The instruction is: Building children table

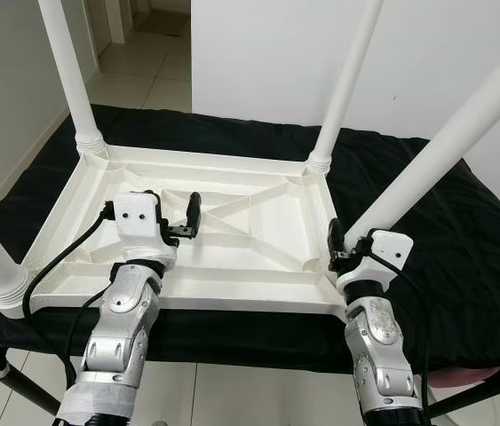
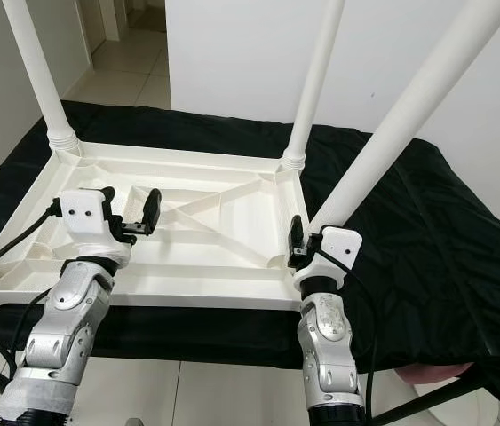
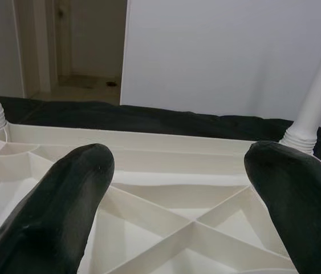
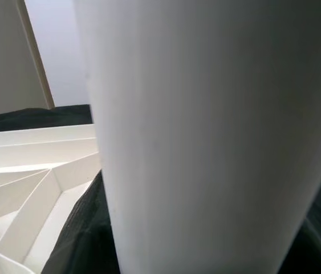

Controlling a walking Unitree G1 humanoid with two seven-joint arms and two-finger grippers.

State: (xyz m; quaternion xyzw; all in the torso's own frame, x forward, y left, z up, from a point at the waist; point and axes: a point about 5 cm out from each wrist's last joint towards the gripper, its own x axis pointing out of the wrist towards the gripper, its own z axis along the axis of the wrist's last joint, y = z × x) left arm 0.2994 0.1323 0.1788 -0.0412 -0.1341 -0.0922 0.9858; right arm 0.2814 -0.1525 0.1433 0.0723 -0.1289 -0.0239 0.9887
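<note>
Table (image 1: 232, 240), white and upside down, lay on a black-covered bed (image 1: 445, 231), four legs up. Right pincer (image 1: 337, 248) clasped the near right leg (image 1: 427, 169) at its base. Left pincer (image 3: 177, 188) hovered wide open, empty, over the ribbed underside.

No text, label, brand, number or sign can be read anywhere in these views.
</note>
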